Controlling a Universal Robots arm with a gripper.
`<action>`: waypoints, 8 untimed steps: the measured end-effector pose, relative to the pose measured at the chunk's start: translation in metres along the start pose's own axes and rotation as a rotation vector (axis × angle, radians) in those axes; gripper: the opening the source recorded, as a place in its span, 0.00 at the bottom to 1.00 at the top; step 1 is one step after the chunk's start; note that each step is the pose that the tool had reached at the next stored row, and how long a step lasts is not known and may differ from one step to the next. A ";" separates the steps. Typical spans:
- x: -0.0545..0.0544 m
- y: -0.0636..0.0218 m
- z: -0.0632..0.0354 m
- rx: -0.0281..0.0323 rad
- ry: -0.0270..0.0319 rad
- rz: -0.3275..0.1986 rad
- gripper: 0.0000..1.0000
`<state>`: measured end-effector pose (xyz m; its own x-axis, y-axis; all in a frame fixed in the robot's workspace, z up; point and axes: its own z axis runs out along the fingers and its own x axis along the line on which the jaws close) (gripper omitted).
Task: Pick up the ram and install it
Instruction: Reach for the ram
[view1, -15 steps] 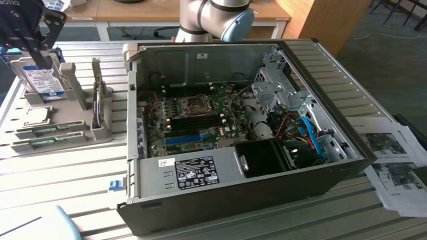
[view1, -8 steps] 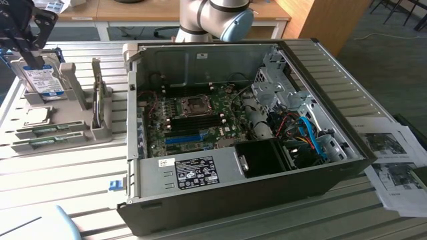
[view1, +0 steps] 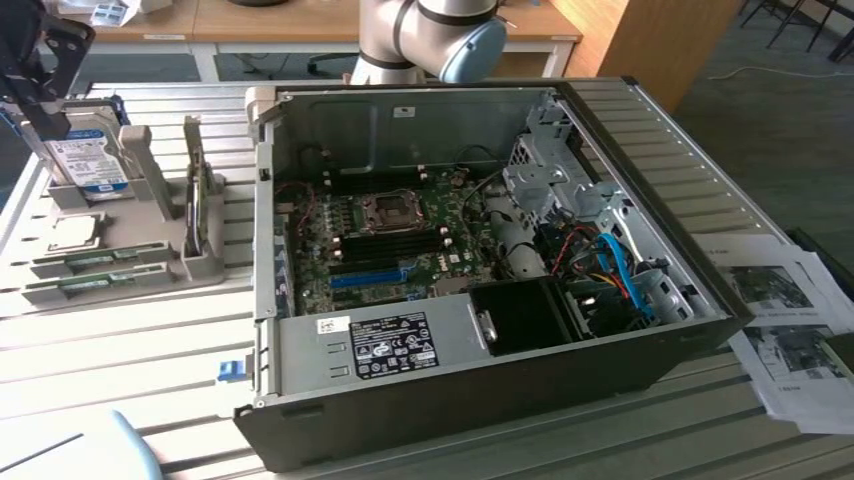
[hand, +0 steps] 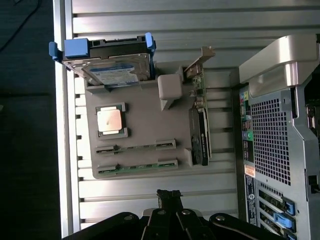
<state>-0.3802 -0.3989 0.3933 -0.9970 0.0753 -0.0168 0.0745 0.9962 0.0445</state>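
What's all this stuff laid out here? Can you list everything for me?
computer case: one, dark, side open, on the table
motherboard: one, green, inside the case
holder: one, grey, beside the case
ram sticks: two, green, lying in the holder
processor chip: one, silver, square, in the holder
hard drive: one, silver with blue bracket, in the holder
expansion card: one, on edge in the holder
papers: a few, printed, the exterior view's right
table: one, pale slatted metal
robot arm: one, grey, behind the case
gripper: one, black, shut, empty, near the holder
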 end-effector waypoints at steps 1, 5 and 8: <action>0.002 -0.0001 0.0000 0.0000 0.0002 0.000 0.09; 0.009 -0.0006 -0.0001 0.0000 0.0011 0.000 0.09; 0.014 -0.0010 -0.0002 0.0001 0.0020 0.000 0.09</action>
<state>-0.3941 -0.3988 0.3932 -0.9970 0.0753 -0.0149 0.0746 0.9962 0.0444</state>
